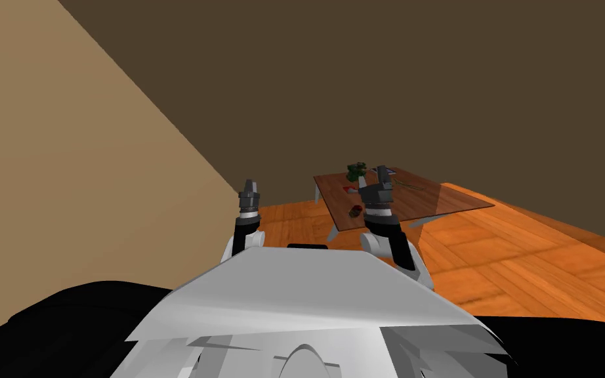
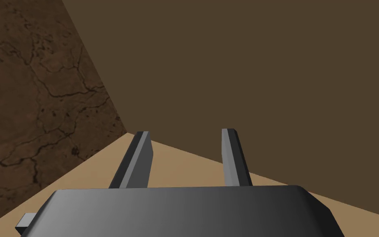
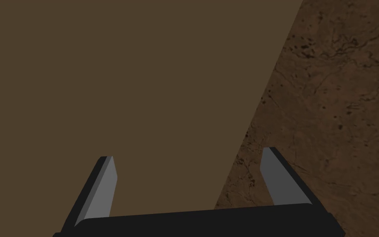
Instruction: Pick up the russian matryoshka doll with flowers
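Left tool (image 2: 186,135) and right tool (image 3: 188,154) stand open, empty; doll (image 1: 356,210), likely the dark-red item mid-frame at the worktop (image 1: 439,197) edge, sits well ahead: drive closer, then lower right tool around it.

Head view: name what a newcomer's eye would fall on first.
The low brown table ahead on the orange wooden floor stands out, with a green object and a small dark red one on it. Both arms are raised, the left gripper and the right gripper open and empty.
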You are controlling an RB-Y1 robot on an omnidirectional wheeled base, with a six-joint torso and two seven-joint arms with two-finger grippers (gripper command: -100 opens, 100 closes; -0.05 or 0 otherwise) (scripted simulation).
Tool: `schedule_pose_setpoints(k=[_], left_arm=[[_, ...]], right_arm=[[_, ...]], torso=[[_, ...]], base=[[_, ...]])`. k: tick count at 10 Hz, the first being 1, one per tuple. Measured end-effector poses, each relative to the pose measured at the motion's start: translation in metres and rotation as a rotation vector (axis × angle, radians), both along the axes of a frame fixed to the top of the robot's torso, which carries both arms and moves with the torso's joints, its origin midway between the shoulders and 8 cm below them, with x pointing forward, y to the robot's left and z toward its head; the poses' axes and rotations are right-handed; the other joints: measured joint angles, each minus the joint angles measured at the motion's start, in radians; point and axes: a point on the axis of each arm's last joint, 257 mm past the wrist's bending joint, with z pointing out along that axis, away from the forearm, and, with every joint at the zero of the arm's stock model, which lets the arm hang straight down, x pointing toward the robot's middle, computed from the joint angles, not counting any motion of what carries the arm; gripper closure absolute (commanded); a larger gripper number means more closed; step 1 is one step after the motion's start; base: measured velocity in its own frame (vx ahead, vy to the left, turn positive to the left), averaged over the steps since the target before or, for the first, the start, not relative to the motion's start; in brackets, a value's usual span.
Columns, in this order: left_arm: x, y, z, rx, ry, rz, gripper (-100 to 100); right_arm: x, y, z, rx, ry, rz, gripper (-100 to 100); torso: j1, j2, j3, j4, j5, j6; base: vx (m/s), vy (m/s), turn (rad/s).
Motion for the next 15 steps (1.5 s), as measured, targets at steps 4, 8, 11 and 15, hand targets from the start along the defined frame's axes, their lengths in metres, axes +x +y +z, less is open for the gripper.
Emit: schedule_pose_setpoints(k=[4,8,11,15], left_arm=[[0.0,0.0,0.0,0.0,0.0,0.0,0],[0.0,0.0,0.0,0.0,0.0,0.0,0],[0.0,0.0,0.0,0.0,0.0,0.0,0],[0.0,0.0,0.0,0.0,0.0,0.0,0]], right_arm=[[0.01,0.022,-0.018,-0.166,0.061,0.019,-100],[0.019,0.041,-0.041,-0.329,0.115,0.038,-100],[0.024,0.056,-0.065,-0.463,0.158,0.053,-100],[0.027,0.066,-0.091,-0.621,0.203,0.071,-100]], torso=[[-0.001,0.0,0.0,0.0,0.0,0.001],[-0.002,-0.001,-0.001,0.0,0.0,0.0],[-0.002,-0.001,0.0,0.0,0.0,0.001],[-0.002,-0.001,-0.001,0.0,-0.001,0.001]], base=[[-0.059,0.023,0.189],[-0.047,0.015,0.23],[-0.037,0.009,0.114],[-0.029,0.004,0.145]])
